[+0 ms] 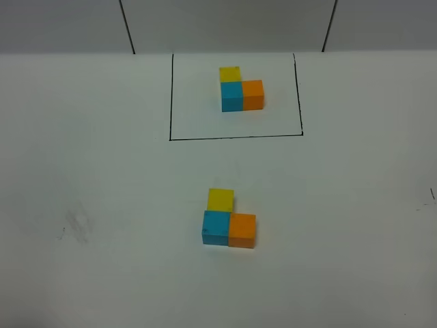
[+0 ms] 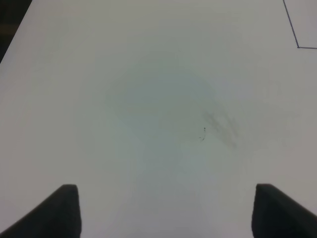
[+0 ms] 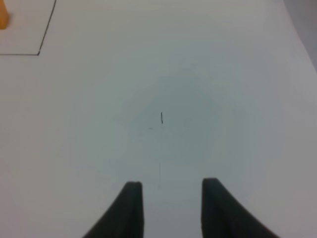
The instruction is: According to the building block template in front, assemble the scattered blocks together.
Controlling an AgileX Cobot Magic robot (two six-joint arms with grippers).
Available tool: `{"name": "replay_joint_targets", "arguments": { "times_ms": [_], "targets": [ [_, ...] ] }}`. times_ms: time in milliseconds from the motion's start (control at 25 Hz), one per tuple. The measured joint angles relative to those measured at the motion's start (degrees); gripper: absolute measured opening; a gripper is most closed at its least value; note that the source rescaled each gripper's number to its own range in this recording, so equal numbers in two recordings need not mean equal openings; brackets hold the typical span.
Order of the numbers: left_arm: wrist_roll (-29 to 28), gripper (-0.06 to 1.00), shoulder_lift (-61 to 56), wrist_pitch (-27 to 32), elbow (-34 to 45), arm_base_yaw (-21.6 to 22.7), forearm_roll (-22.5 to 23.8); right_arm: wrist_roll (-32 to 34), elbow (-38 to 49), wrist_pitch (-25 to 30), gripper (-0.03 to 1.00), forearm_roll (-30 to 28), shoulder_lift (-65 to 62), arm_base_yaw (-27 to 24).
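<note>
The building block template stands at the back inside a thin black rectangle (image 1: 235, 137): a yellow cube (image 1: 230, 74) behind a sky-blue cube (image 1: 232, 96), with an orange cube (image 1: 253, 94) at its right. Nearer the front, the unframed yellow block (image 1: 220, 199), sky-blue block (image 1: 216, 227) and orange block (image 1: 242, 229) sit touching in the same L shape. Neither gripper shows in the exterior view. My left gripper (image 2: 166, 188) is wide open over bare table. My right gripper (image 3: 172, 183) is open with a narrower gap, also over bare table and empty.
A grey smudge (image 1: 76, 225) marks the white table at the left; it also shows in the left wrist view (image 2: 220, 126). A corner of the black rectangle shows in the left wrist view (image 2: 297, 47) and in the right wrist view (image 3: 39, 53), beside the template's orange cube (image 3: 3, 15).
</note>
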Motion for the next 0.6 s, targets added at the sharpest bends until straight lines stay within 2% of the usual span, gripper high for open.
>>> {"name": "replay_joint_targets", "arguments": {
  "times_ms": [280, 600],
  "targets": [
    [0.0, 0.6, 0.0, 0.0, 0.0, 0.0, 0.0, 0.0, 0.0, 0.0, 0.0, 0.0, 0.0, 0.12],
    [0.0, 0.6, 0.0, 0.0, 0.0, 0.0, 0.0, 0.0, 0.0, 0.0, 0.0, 0.0, 0.0, 3.09]
  ]
}}
